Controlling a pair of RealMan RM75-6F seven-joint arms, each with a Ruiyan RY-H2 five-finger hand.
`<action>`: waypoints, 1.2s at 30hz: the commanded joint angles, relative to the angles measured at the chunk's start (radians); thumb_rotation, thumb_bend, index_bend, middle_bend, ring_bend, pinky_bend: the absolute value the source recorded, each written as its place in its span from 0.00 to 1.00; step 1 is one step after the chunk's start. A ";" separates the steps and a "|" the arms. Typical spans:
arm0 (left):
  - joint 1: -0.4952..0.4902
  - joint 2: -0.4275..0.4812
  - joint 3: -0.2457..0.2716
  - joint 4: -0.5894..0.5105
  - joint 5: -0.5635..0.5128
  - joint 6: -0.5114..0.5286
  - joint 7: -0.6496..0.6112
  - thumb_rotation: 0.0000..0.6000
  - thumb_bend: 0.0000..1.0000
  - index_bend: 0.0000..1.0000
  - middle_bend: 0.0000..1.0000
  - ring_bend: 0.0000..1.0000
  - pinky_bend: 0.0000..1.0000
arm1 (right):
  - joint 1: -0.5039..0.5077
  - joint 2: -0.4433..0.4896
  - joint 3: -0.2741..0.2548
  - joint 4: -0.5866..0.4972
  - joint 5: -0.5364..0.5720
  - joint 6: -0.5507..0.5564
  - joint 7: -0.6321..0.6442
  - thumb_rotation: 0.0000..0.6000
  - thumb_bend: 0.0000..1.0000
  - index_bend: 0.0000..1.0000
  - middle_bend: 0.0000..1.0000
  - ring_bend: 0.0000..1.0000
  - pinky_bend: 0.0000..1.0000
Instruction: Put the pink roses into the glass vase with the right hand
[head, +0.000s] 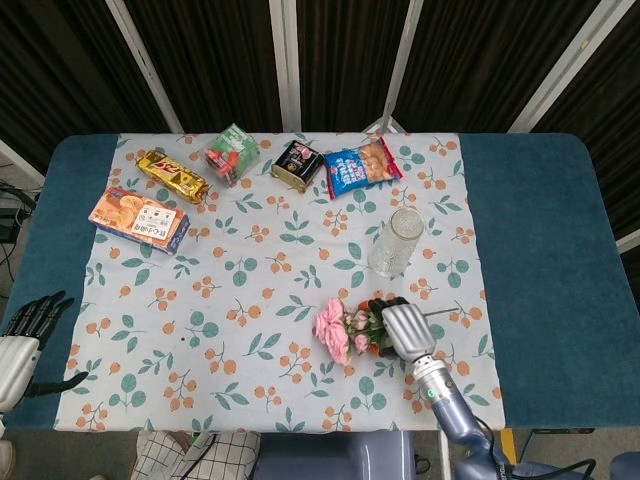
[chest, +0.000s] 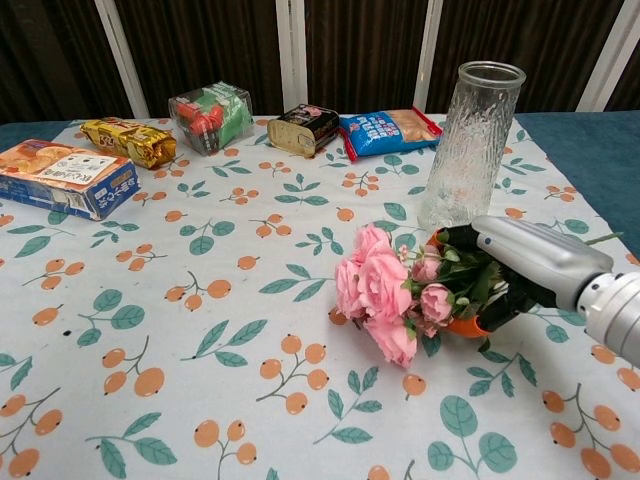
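Observation:
The bunch of pink roses (head: 335, 330) (chest: 375, 290) lies on the floral cloth near the front of the table, blooms pointing left. My right hand (head: 400, 328) (chest: 520, 265) has its fingers curled over the green leafy stems, with the thumb under them, and grips the bunch. The glass vase (head: 393, 243) (chest: 470, 145) stands upright and empty just behind the hand, close to it. My left hand (head: 20, 345) rests off the table's front left corner, fingers spread and holding nothing; only the head view shows it.
Along the back stand a biscuit box (head: 140, 220), a gold packet (head: 172, 175), a green and red pack (head: 232, 153), a black tin (head: 298, 162) and a blue snack bag (head: 360, 167). Blue table (head: 540, 250) shows right of the cloth.

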 joint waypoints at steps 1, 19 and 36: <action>0.000 0.000 0.000 -0.001 0.000 0.000 -0.001 1.00 0.00 0.00 0.00 0.00 0.00 | 0.001 0.000 -0.002 0.001 0.004 0.005 0.001 1.00 0.28 0.50 0.48 0.53 0.39; 0.001 0.003 0.003 -0.005 0.003 0.001 -0.008 1.00 0.00 0.00 0.00 0.00 0.00 | -0.069 0.213 0.100 -0.361 0.097 0.111 0.173 1.00 0.32 0.53 0.50 0.54 0.39; 0.004 -0.007 0.002 -0.005 0.006 0.008 0.018 1.00 0.00 0.00 0.00 0.00 0.00 | -0.087 0.345 0.535 -0.598 0.351 0.285 0.615 1.00 0.32 0.53 0.50 0.54 0.39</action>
